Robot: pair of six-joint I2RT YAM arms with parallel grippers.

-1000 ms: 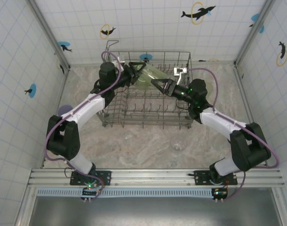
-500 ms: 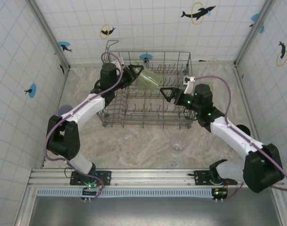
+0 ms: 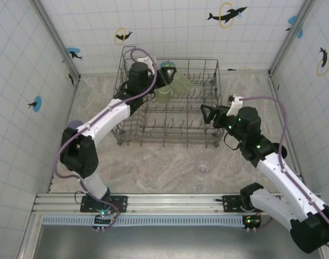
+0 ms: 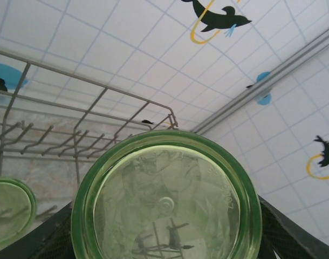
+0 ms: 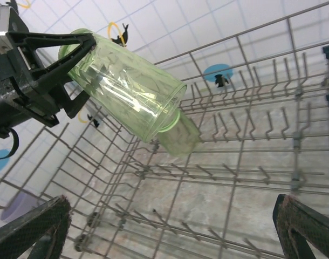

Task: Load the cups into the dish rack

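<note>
Now | left hand [image 5: 83,65] grips tumbler [image 5: 132,89] | right wrist: second cup [image 5: 178,135], perhaps racked

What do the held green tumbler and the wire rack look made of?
The translucent light-green tumbler looks like glass or hard plastic, glossy: things behind show through it and its wall carries highlights; either fits. The grey wire dish rack looks like thin metal rod with a dull grey coating, without bright glints.
</note>
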